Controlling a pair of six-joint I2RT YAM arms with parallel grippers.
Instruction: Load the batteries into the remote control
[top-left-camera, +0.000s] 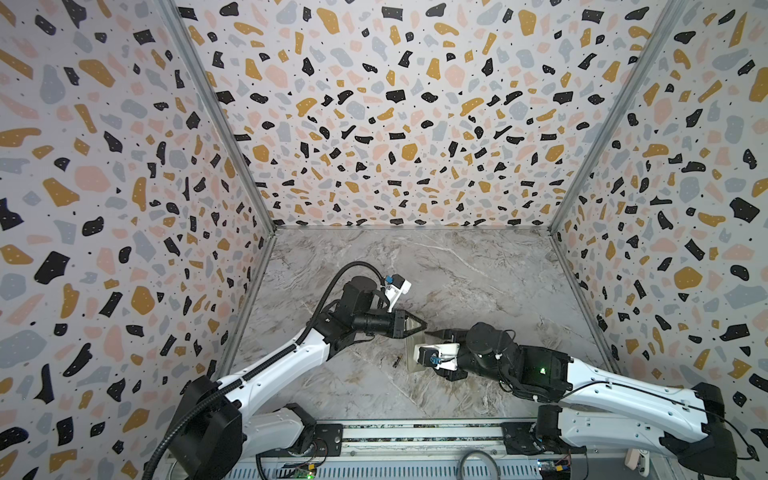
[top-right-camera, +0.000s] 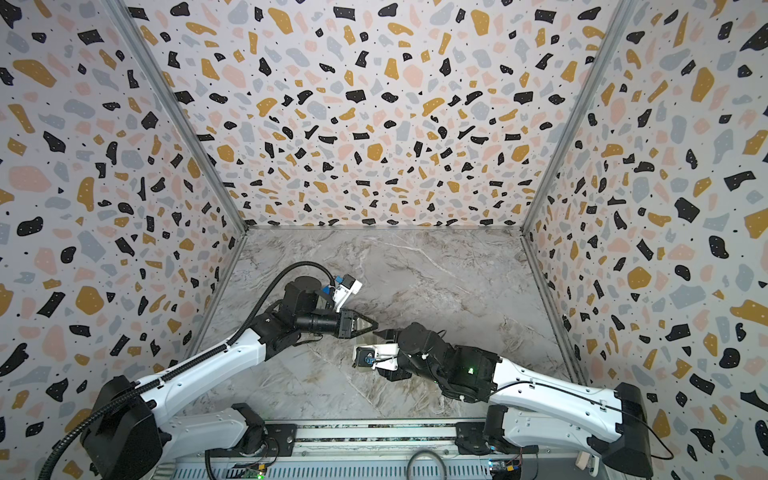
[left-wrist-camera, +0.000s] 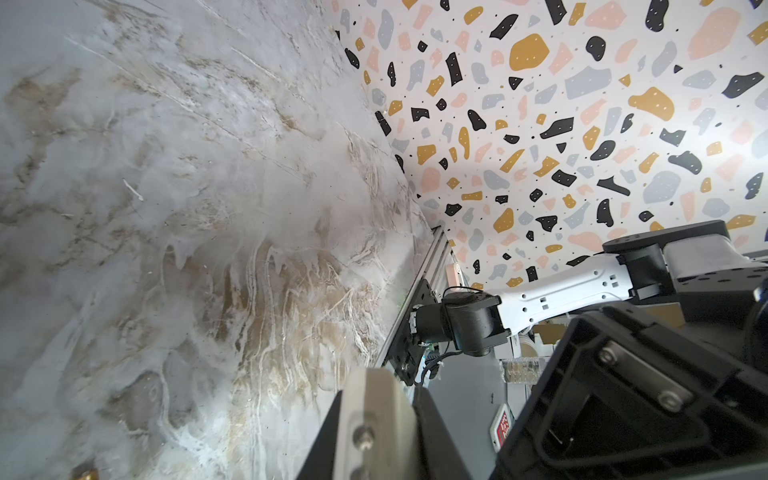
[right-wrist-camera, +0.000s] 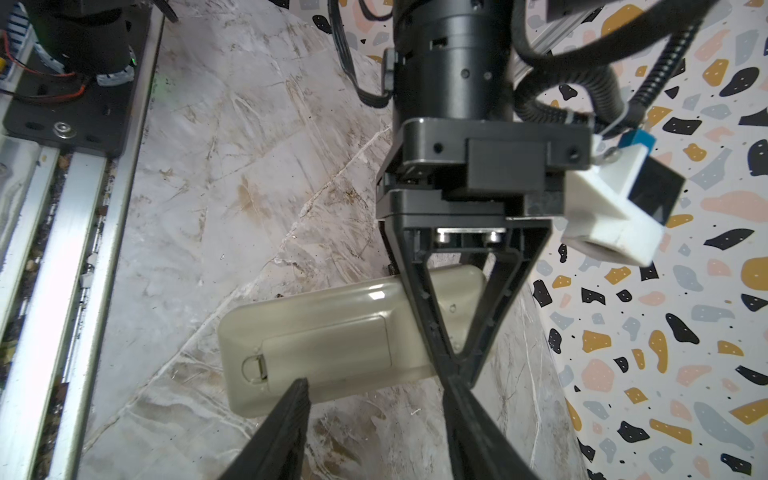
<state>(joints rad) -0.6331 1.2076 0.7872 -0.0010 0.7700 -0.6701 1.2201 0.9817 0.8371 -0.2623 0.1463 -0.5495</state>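
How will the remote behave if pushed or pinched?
The remote looks a rigid, glossy plastic shell held in the left gripper, above the smooth marble table: a push would probably slide or turn it in the grip. Its rounded glossy edges may slip in a pinch.

- Above table (top-left-camera: 478, 270): remote (right-wrist-camera: 324, 345), held in left gripper (right-wrist-camera: 457, 368).
- Opposite: right gripper (right-wrist-camera: 376, 388), tip to tip, over remote's edge.
- On table: battery (top-left-camera: 397, 360), apart from both grippers.
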